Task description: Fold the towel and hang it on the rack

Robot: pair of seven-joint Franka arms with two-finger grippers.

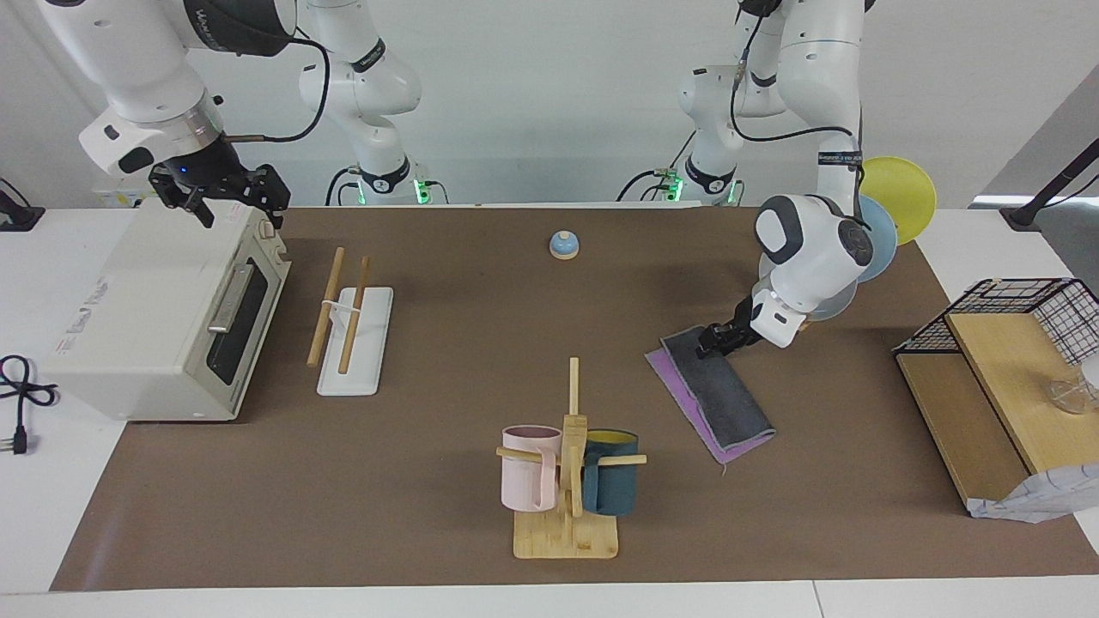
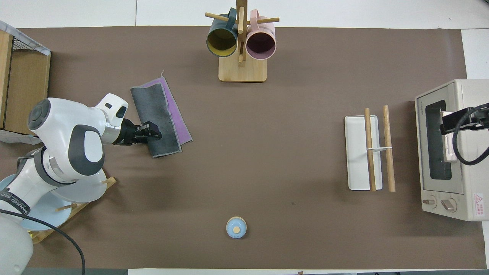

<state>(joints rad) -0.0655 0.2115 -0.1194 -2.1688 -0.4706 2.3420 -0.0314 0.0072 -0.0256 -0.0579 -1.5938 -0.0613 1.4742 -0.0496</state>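
Where the left gripper [image 1: 709, 341] meets the towel [image 1: 719, 396], its dark fingertips sit low at the cloth's corner nearest the robots, on the edge toward the left arm's end of the table; whether they pinch the fabric or only touch it I cannot tell, nor how far apart they stand. The towel lies folded on the brown mat [image 1: 446, 343], its dark grey face on top and a purple strip showing along one long edge, running away from the robots from that corner. The right gripper [image 1: 230, 196] waits over the top of the toaster oven [image 1: 163, 309], its fingers spread wide and holding nothing. The rack [image 1: 348, 330] stands beside the oven, well apart from the towel, both wooden rods bare. Between them, farther from the robots, stands a mug tree [image 1: 568, 468] with a pink and a dark teal mug. A small blue bell [image 1: 563, 245] sits near the robots' edge. White tabletop borders the mat, and a pale wall rises at the robots' end.
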